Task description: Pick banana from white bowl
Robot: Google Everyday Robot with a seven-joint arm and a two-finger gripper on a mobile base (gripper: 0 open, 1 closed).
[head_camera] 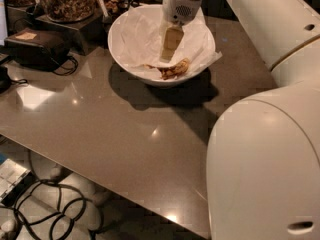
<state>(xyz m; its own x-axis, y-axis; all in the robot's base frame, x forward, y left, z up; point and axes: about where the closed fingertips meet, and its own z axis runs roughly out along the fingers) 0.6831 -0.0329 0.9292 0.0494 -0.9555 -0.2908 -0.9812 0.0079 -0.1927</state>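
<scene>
The white bowl [126,59] stands at the back of the grey table, lined with crumpled white paper. The banana [172,70], brown-mottled and curved, lies in the bowl's near right part. My gripper [168,54] reaches down into the bowl from above, its tan fingers [170,40] pointing at the banana, with the tips just above and left of it. The white arm comes in from the right and fills the frame's right side.
Glass jars of nuts [65,0] stand at the back left on a dark stand. A black box with cables [37,46] sits at the left. The table's front edge [100,179] runs diagonally; cables lie on the floor below [45,209].
</scene>
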